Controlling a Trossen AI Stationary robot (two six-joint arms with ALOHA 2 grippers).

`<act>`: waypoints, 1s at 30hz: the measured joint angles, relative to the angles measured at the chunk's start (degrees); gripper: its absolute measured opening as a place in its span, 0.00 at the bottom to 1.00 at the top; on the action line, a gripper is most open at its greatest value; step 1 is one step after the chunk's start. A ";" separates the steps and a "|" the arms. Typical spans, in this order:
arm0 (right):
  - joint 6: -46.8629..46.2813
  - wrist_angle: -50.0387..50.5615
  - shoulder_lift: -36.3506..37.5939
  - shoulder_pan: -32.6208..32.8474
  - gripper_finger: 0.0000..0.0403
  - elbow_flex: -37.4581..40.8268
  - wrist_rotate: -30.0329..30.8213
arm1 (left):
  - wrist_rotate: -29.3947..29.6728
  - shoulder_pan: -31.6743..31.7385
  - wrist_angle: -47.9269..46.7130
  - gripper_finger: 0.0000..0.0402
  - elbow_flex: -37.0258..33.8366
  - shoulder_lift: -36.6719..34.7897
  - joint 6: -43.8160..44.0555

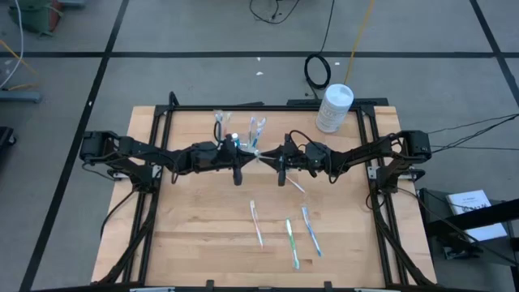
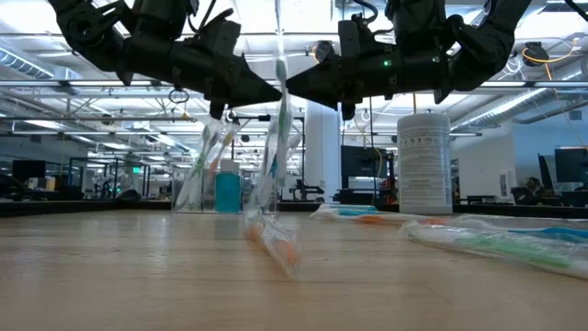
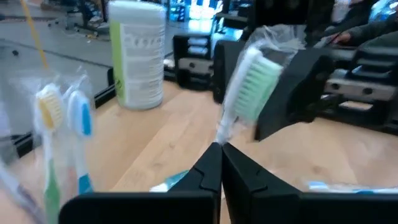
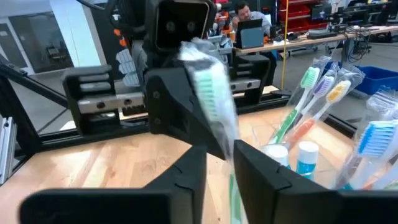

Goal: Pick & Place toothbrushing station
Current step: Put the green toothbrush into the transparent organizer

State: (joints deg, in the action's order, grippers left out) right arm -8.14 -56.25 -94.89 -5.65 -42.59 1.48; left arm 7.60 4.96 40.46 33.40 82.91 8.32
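Observation:
A wrapped toothbrush (image 2: 278,110) with green bristles (image 3: 256,79) stands upright between my two grippers above the table's middle. My left gripper (image 3: 221,146) is shut on it. My right gripper (image 4: 220,152) faces it from the table's right, slightly open, with its fingers on either side of the wrapped handle (image 4: 231,190). I cannot tell whether they touch it. The clear holder (image 1: 237,130) stands on the table just behind the grippers. It has several wrapped toothbrushes (image 4: 314,93) standing in it and a blue-and-white item (image 2: 227,188). My left gripper pinches the toothbrush's thin neck (image 3: 222,130), just under the bristle head, between its two fingertips. The fingers come level from the table's left and lie across the brush. The brush stands about upright with its head up, and its lower end (image 2: 262,216) hangs down near the table.
A white round tub (image 1: 333,107) stands at the table's far right. Several wrapped toothbrushes lie on the near half of the table (image 1: 256,223) (image 1: 292,242) (image 1: 311,231), and another (image 1: 297,186) lies under the right arm. A black frame (image 1: 373,146) borders the table.

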 joint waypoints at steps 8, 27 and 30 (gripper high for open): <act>0.02 3.05 1.31 -0.05 0.31 0.08 -0.02 | 4.56 -0.20 -3.04 0.01 0.04 -0.59 1.20; 2.50 28.28 13.66 -0.74 0.32 0.15 0.17 | 21.32 -0.16 -24.99 0.00 -0.08 -20.47 -2.03; 3.26 32.74 16.15 -0.74 0.32 0.15 0.20 | 25.78 -0.11 -30.19 0.00 0.07 -24.26 -1.38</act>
State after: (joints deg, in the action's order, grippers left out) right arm -4.89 -23.51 -78.74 -6.39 -42.44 1.67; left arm 33.38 4.84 10.27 33.47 58.66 6.94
